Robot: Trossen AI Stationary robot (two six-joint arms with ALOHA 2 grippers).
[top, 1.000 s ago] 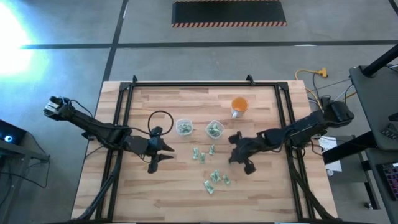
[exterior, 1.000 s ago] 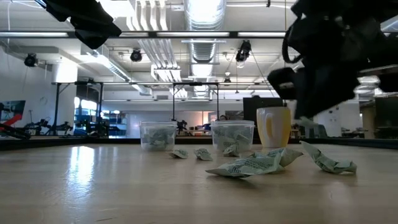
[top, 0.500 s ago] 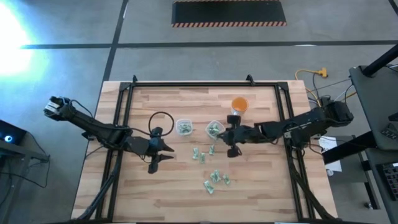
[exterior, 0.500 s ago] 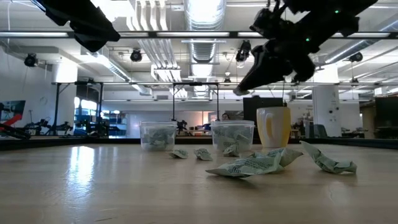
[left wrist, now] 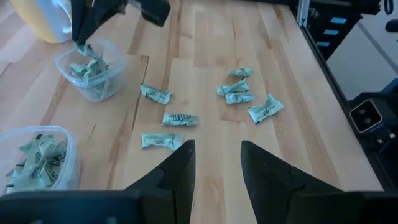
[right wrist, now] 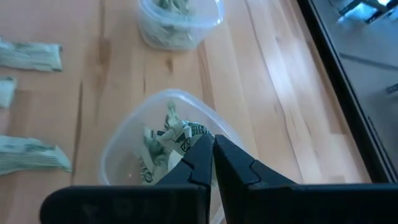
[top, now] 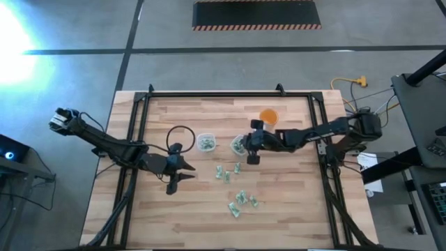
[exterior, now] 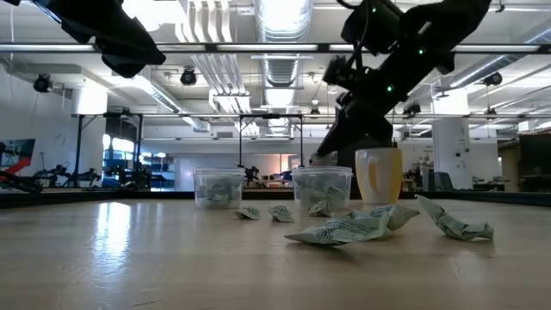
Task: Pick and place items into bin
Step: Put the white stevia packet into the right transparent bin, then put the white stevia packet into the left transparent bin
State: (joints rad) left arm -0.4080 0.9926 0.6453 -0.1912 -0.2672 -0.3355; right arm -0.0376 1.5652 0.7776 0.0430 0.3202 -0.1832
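Observation:
Two clear plastic cups, a left one (top: 205, 142) and a right one (top: 239, 145), stand at mid-table holding pale green-and-white wrapper pieces. Several loose pieces lie on the wood nearer the front (top: 240, 199), (left wrist: 241, 93). My right gripper (top: 245, 148) hangs just over the right cup (right wrist: 168, 143), shut on one piece (right wrist: 179, 138). My left gripper (top: 182, 171) is open and empty, left of the loose pieces, its fingers (left wrist: 180, 168) above bare wood. An orange cup (top: 268, 116) stands behind the right cup. My right gripper pinches one crumpled wrapper piece (right wrist: 186, 137) between its two fingertips. The fingers slant down from the table's right side. The piece hangs below the tips (left wrist: 81, 48), over the mouth of the right cup (left wrist: 93, 74), level with its rim.
A black ring (top: 180, 134) lies left of the cups. A dark metal frame (top: 143, 104) runs along the table's left, far and right sides. There is bare wood toward the near edge (top: 209, 226).
My right gripper has gone from beside the loose pieces toward the table's far left, rising and then coming down over the right clear cup, staying shut. My left arm has kept still.

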